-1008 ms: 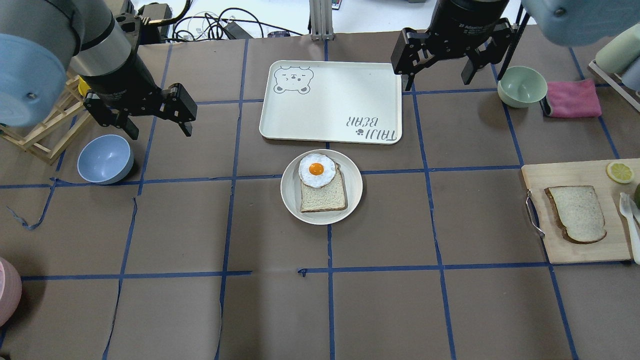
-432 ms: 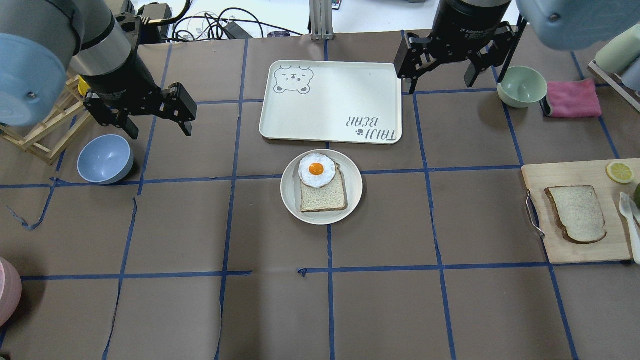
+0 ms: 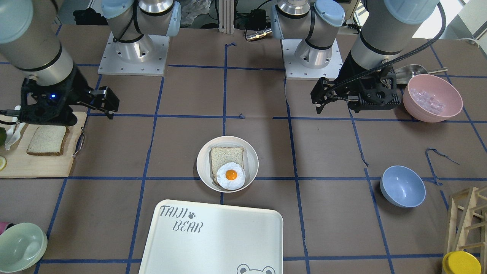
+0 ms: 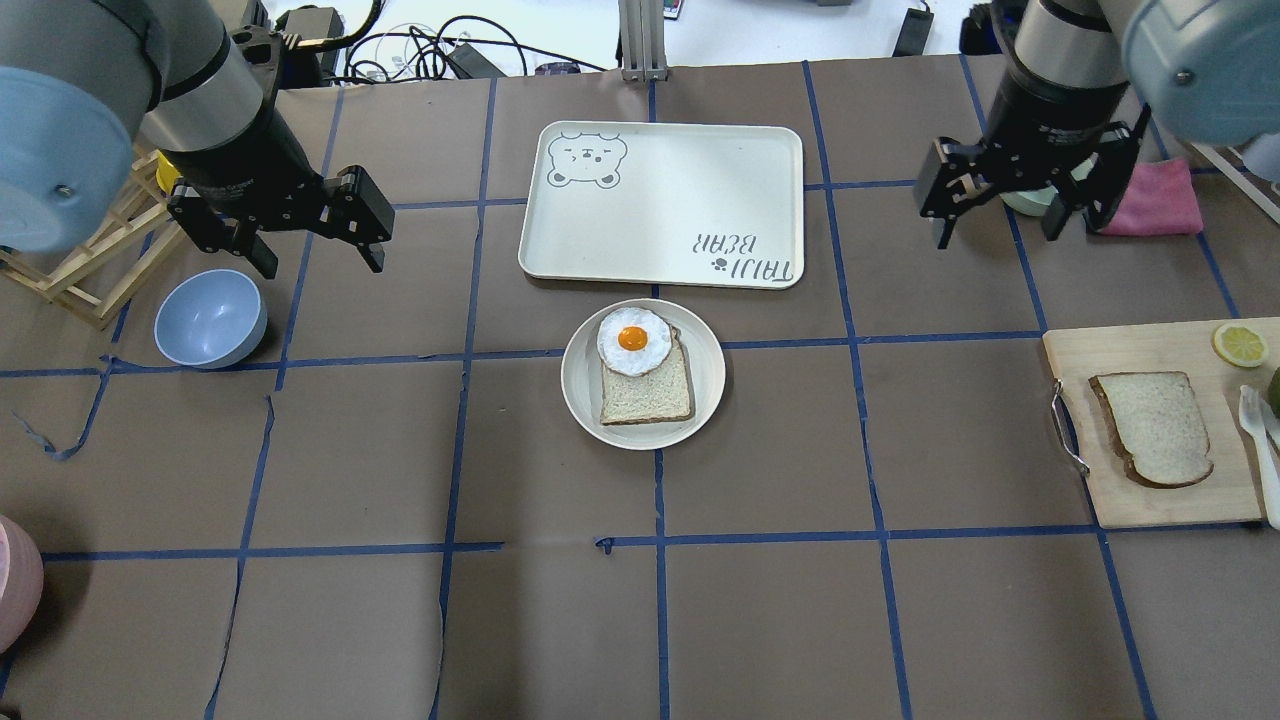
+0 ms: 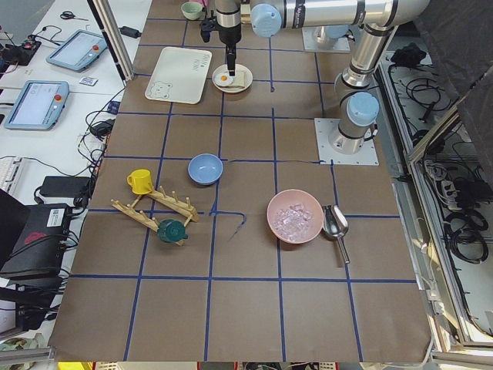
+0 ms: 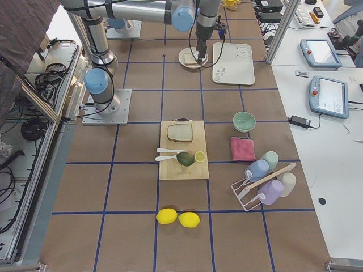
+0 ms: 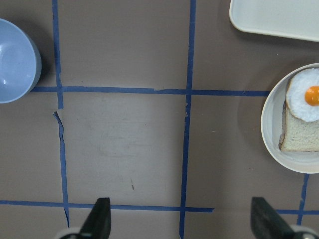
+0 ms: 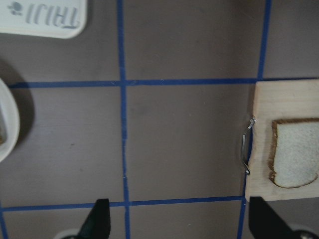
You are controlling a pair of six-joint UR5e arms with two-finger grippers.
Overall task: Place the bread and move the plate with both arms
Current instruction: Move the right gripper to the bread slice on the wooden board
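Near the right edge of the worktop (image 4: 400, 620) the bread (image 4: 1152, 428) lies flat on a wooden board (image 4: 1160, 500), its dark crust toward the board's wire handle (image 4: 1066, 430), with nothing gripping it. That board runs out of the overhead view, so the white plastic cutlery (image 4: 1255, 440) on it is cut off; a lemon slice (image 4: 1240, 344) sits at its far edge. Toward the far right corner the right claw (image 4: 997, 236) hangs above the surface, fingers spread wide and empty. From overhead it hides nearly all of a pale green bowl (image 3: 21, 245) and one end of the pink cloth (image 4: 1160, 198) beside it. From across the worktop the same claw overlaps one edge of the board, so its true place over the board is hard to judge. Its own camera catches the bread only partly, and a mere sliver of the plate (image 4: 578, 385). The plate sits at the worktop's middle, well apart from the bread, carrying a paler slice (image 4: 650, 395) whose far end is covered by a fried egg (image 4: 633, 340). A white tray (image 4: 660, 200) lies just beyond it toward the far edge. Near the far left corner the left claw (image 4: 322, 262) hovers, likewise spread and empty, near a blue bowl (image 4: 210, 318). A wooden rack (image 4: 80, 270) is half hidden behind the left arm (image 4: 215, 110), and a pink bowl (image 4: 15, 590) is cut off at the left edge.
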